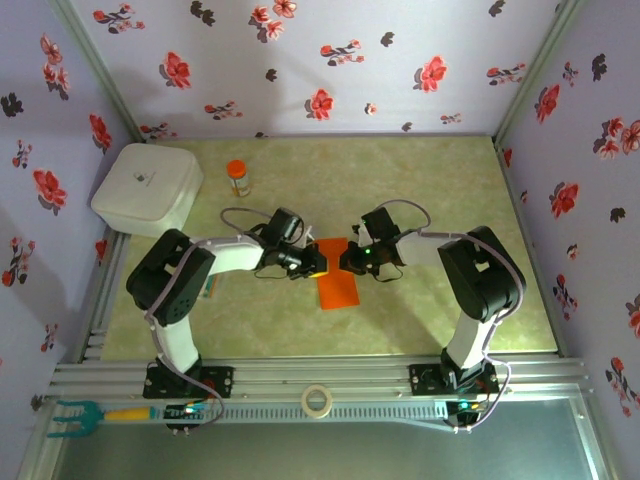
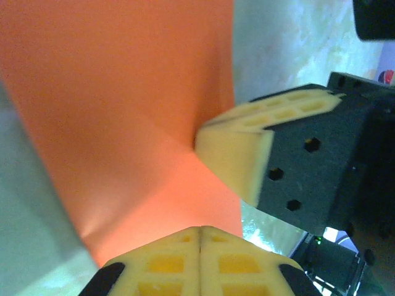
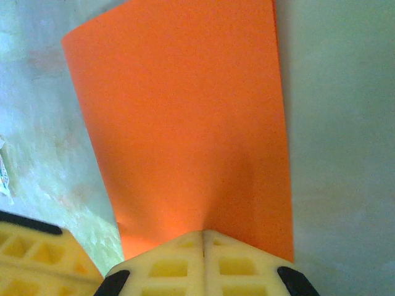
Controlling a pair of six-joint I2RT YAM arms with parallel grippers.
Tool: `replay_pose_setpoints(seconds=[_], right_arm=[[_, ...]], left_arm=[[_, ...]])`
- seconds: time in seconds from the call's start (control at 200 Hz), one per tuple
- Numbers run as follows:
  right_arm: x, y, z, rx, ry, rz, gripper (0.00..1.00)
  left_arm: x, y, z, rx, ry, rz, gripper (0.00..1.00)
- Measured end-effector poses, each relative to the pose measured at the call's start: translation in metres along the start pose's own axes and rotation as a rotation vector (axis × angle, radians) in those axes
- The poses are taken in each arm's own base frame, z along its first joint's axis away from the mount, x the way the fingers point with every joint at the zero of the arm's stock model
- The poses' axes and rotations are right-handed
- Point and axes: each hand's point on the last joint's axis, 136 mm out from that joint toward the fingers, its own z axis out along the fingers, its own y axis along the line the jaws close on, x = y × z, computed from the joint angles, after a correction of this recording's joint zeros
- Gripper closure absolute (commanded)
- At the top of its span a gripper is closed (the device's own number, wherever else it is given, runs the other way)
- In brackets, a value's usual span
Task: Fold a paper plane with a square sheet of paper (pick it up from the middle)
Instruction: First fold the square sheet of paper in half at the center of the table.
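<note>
Square sheet of paper (image 1: 338,288): lies at the centre of the table (image 1: 440,190), long edges running 12 to 6 o'clock. Left gripper (image 1: 318,262) is pressed together on its 10 o'clock edge; right gripper (image 1: 347,260) presses down on top of the sheet. A shadow falls from each gripper in the wrist views.

Recommendation: the step appears to be pressing along the sheet's left edge while the right gripper holds it down. Slide the left gripper along the edge and keep the right one still. Pulling apart risks a tear, and uneven height a skewed crease.
</note>
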Motion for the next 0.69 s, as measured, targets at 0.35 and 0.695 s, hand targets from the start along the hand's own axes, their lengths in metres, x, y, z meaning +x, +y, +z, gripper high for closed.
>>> replay_pose_setpoints(seconds=[0.35,0.695], right_arm=[[0.000,0.000,0.000,0.000,-0.001,0.000,1.00],[0.000,-0.001,-0.001,0.000,-0.001,0.001,1.00]], left_arm=[[0.024,0.007,0.013,-0.006,0.055,0.003,0.95],[0.027,0.022,0.016,0.009,0.050,-0.006,0.95]])
